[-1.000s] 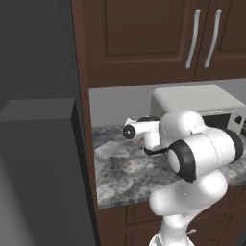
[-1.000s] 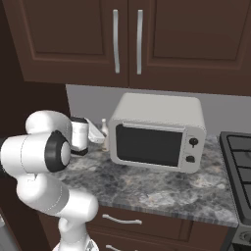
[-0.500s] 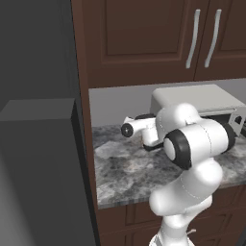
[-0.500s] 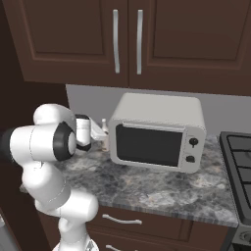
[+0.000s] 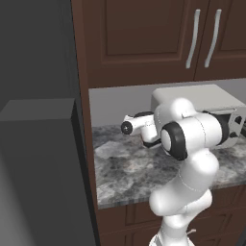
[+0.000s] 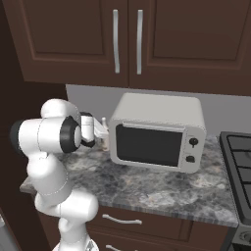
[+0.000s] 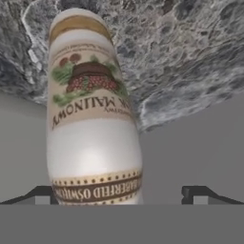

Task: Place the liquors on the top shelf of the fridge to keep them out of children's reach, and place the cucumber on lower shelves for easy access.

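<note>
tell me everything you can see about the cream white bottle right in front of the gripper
The cream-white bottle looms large in the hand view, where it looks upside down because the camera is rolled. It is a smooth, round, glossy bottle with a printed label: red berries, green leaves, brown lettering and a brown-and-gold band. It stands on the grey speckled counter before a plain grey wall. It sits between the open gripper tips, nearer one of them; whether they touch it I cannot tell. In the right base view it peeks out beside the microwave.
</note>
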Robot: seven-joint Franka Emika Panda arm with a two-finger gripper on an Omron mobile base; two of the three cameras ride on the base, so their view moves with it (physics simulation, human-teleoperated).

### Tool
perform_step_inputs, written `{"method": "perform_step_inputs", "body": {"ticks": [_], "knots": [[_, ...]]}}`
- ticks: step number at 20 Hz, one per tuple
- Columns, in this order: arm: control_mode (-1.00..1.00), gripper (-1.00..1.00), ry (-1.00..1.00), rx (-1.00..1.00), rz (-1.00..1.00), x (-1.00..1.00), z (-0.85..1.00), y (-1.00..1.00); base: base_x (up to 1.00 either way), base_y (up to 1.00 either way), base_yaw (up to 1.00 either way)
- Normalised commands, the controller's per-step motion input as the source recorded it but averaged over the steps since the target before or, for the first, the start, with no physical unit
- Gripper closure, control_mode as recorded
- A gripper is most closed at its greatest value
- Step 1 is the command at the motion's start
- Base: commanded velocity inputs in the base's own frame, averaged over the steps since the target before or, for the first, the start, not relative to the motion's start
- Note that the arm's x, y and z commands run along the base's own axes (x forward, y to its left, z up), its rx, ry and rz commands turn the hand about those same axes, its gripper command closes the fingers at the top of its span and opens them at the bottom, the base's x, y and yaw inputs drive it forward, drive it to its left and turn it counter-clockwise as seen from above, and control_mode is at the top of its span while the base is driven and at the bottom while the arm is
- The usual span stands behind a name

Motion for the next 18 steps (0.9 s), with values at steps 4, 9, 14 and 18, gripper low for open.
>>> {"method": "perform_step_inputs", "body": {"ticks": [4, 9, 14, 18], "knots": [[-1.0, -1.0, 0.0, 0.0, 0.0, 0.13, -0.17, 0.0, 0.0, 0.0, 0.0], [-1.0, -1.0, 0.0, -0.01, 0.0, 0.09, -0.17, 0.0, 0.0, 0.0, 0.0], [-1.0, 1.0, 0.0, -0.01, 0.0, 0.07, -0.17, 0.0, 0.0, 0.0, 0.0], [-1.0, 1.0, 0.0, 0.0, 0.0, 0.0, -0.1, -0.03, 0.0, 0.0, 0.0]]}}
